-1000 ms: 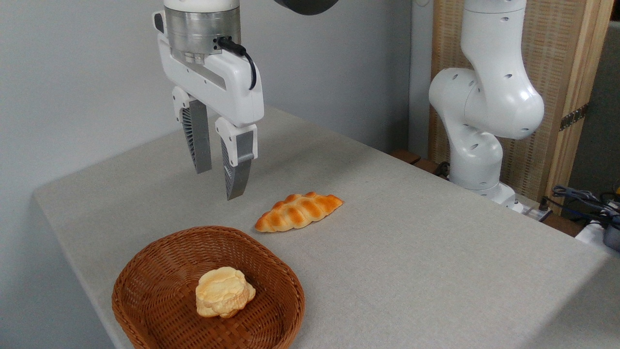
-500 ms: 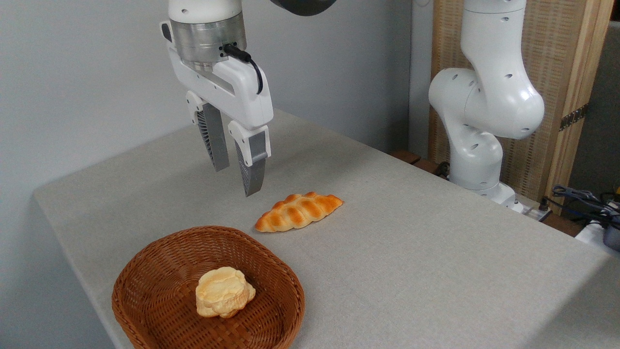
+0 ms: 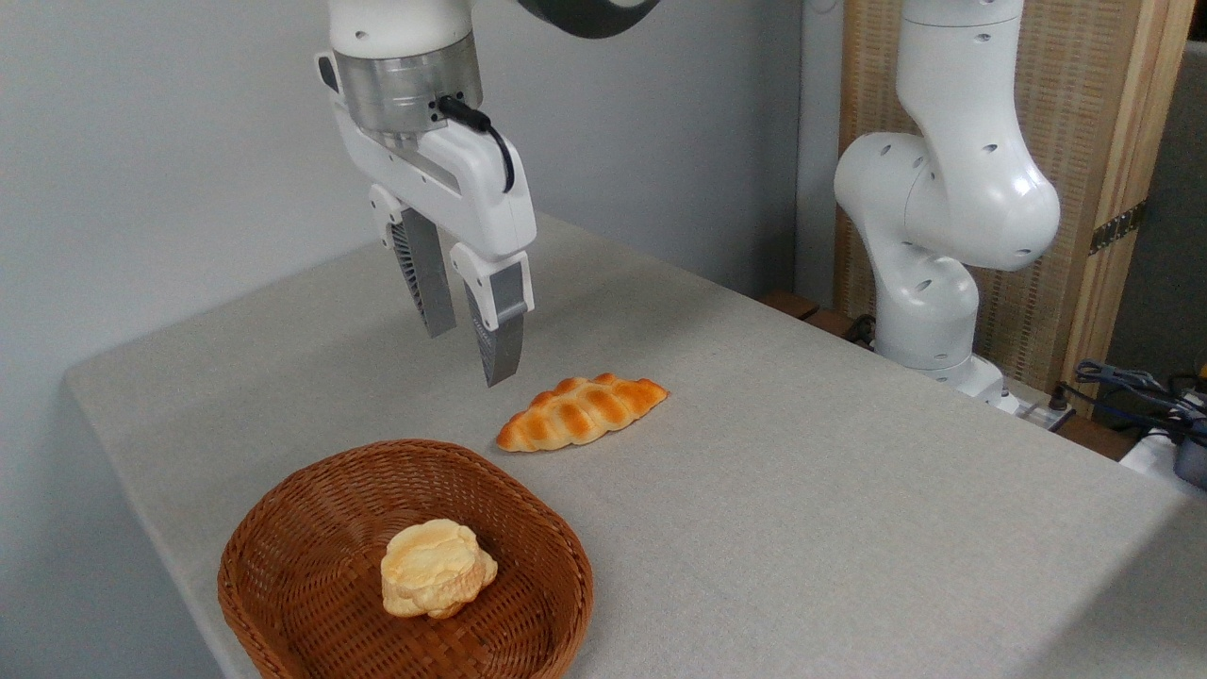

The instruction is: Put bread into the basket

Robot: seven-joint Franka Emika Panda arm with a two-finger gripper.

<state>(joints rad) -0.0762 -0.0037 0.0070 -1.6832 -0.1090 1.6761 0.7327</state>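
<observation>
Gripper (image 3: 470,356) is hanging empty above the table (image 3: 849,490), fingers fully open, gripping nothing. Braided loaf (image 3: 582,412) is lying flat on the cloth just below and right of the fingertips, not touched. Wicker basket (image 3: 283,500) is sitting lower and nearer the camera, holding only a pale lumpy bun (image 3: 436,569). Nothing done yet: descent, grasp, lift and transfer into the basket are all remaining.

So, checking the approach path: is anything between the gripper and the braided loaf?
No. In the camera view, only bare table separates the gripper from the braided loaf.
</observation>
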